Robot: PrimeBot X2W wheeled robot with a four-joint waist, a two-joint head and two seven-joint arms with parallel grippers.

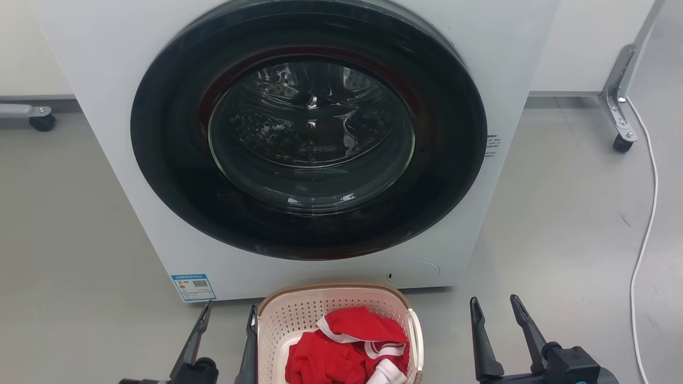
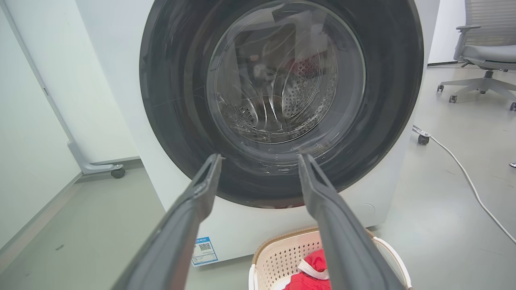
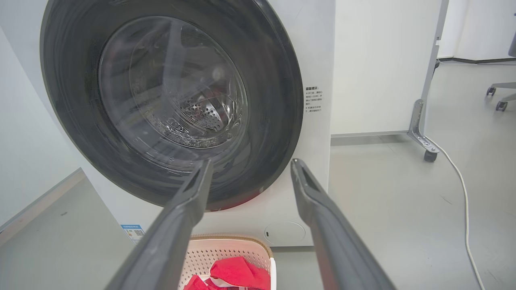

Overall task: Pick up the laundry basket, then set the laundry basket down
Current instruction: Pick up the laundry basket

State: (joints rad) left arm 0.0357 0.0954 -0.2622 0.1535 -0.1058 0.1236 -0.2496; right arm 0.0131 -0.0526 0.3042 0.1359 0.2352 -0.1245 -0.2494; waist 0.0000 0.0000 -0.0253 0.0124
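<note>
The laundry basket (image 1: 299, 314) is being flanked on the floor (image 1: 560, 213): the spread left gripper (image 1: 230, 306) is being held beside its left rim, the spread right gripper (image 1: 493, 298) farther off.

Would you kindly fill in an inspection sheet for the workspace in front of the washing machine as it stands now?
Surface: grey floor, bare apart from faint scuffs.
Job's things: laundry basket stands on the floor just in front of the washing machine, holding red and white clothing.
Clutter: nothing seen.
Grippers: left gripper open, its inner finger close beside the basket's left side, contact not clear; right gripper open, apart from the basket on its right.
Cables: white cable lies along the floor on the right.
Surroundings: machine door shut; white panels on castors; office chair.
</note>
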